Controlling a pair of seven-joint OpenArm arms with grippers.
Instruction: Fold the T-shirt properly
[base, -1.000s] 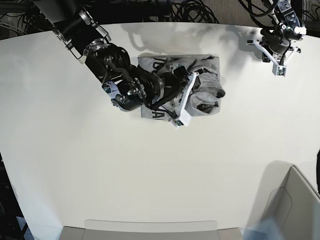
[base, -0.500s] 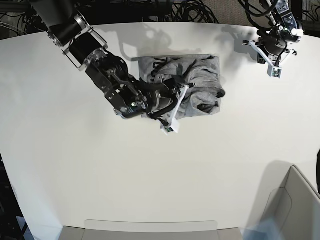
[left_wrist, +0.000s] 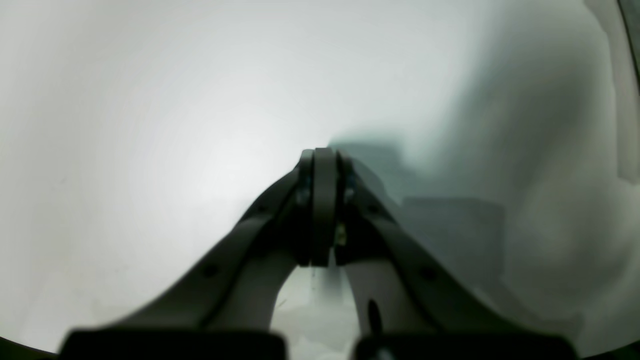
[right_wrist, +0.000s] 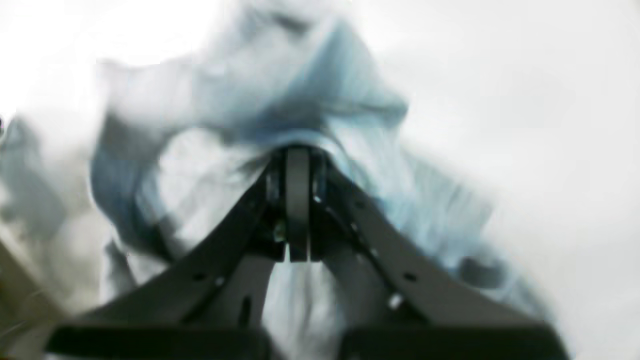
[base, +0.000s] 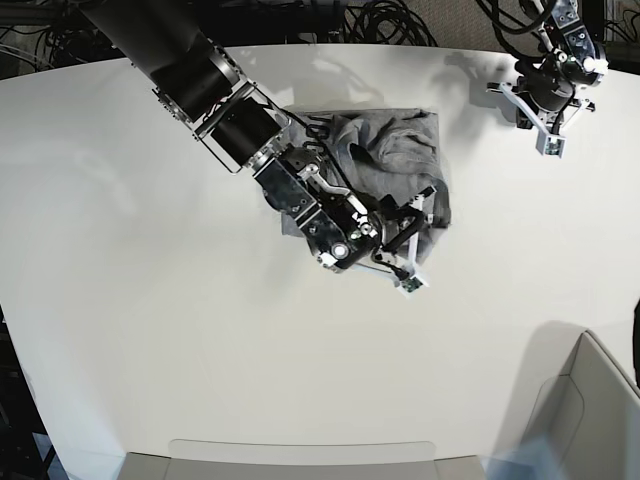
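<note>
The T-shirt (base: 400, 150) lies bunched in a grey heap at the table's far middle, with black lettering (base: 315, 128) showing at its left edge. My right arm reaches across it from the upper left. My right gripper (base: 410, 265) sits at the shirt's near-right edge. In the right wrist view this gripper (right_wrist: 298, 152) is shut, with blurred folds of the T-shirt (right_wrist: 240, 100) just beyond its tips and no cloth seen between the pads. My left gripper (base: 548, 140) hangs at the far right, away from the shirt. It is shut (left_wrist: 325, 152) over bare table.
A beige box (base: 590, 410) stands at the near right corner, and a flat tray edge (base: 300, 455) runs along the near side. Black cables (base: 380, 20) lie behind the table's far edge.
My right arm has come down and moved a little from the middle of the shirt's near side to its near-right edge, and the cloth under it has shifted. The left arm has hardly moved.
</note>
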